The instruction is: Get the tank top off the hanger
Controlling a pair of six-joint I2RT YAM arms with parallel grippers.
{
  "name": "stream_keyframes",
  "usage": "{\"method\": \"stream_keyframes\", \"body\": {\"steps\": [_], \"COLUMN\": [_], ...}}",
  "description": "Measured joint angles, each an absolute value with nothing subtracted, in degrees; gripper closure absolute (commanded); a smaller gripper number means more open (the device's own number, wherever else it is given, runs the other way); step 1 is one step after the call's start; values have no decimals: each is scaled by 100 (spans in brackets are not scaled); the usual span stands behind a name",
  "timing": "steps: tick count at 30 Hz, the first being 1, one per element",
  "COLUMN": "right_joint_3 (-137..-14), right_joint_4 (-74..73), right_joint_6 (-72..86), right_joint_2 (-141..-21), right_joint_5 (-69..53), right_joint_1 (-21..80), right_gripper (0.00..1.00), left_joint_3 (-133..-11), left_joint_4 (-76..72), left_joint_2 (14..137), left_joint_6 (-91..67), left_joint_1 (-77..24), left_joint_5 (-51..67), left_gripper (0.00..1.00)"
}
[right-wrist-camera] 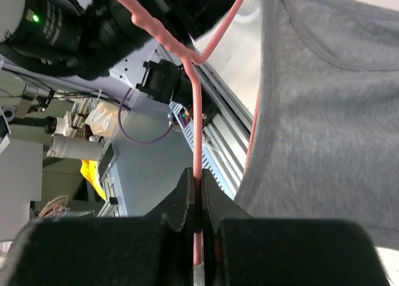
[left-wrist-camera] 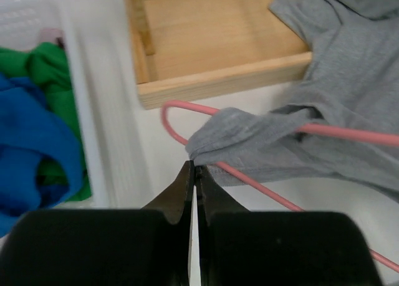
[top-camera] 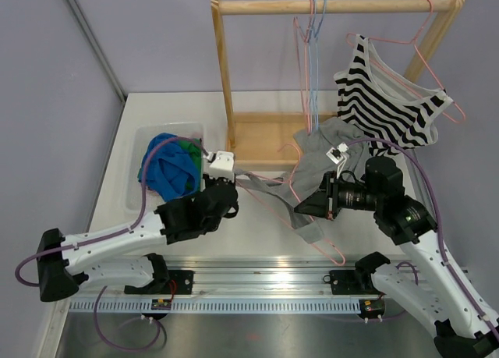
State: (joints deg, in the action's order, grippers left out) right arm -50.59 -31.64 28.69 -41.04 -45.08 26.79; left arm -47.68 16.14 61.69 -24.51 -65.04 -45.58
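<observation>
1. My left arm reached low over the table (top-camera: pixel 261 233). The left gripper (left-wrist-camera: pixel 193 167) was pressed shut on the edge of the grey tank top (left-wrist-camera: pixel 336 80).
2. My right gripper (right-wrist-camera: pixel 198 177) was clamped tight on the wire of the pink hanger (right-wrist-camera: pixel 196 105).
3. The tank top was held up above the table in front of the wooden rack (top-camera: pixel 226 62), with the hanger threaded through it.
4. A white bin (top-camera: pixel 144 136) with blue and green clothes (top-camera: pixel 168 171) stood left of my left gripper. A striped top (top-camera: pixel 386 101) hung on the rack.

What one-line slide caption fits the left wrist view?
Left gripper shut on the grey fabric tank top, thin pink wire hanger threaded through it, wooden rack base behind.
</observation>
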Motion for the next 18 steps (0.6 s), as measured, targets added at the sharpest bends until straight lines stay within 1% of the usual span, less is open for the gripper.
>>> {"method": "stream_keyframes", "body": {"steps": [4,9,13,18], "right_joint_3": [-5345,-5830,-6023,-5828], "right_joint_4": [-3454,-3638,-3505,-3022], "right_joint_6": [2482,1905,1531,1369], "right_joint_2": [-4189,-4235,-4112,-3752], "right_joint_5": [-4775,-5363,-5730,-5741], "right_joint_1": [2687,2689,2692,2692], "right_gripper": [100,100,100,100], "left_joint_3": [-5221,-6062,-6674,-6770], "left_joint_4": [2742,3688,4123,4239], "left_joint_2": [5579,4971,4842,4860], "left_joint_6": [-3148,-3413,-3470,-3472], "left_joint_1": [-6514,-6486,-6051,-5857], "left_joint_5": [-5535,-6355,-6440,-6012], "left_gripper": [100,100,100,100]}}
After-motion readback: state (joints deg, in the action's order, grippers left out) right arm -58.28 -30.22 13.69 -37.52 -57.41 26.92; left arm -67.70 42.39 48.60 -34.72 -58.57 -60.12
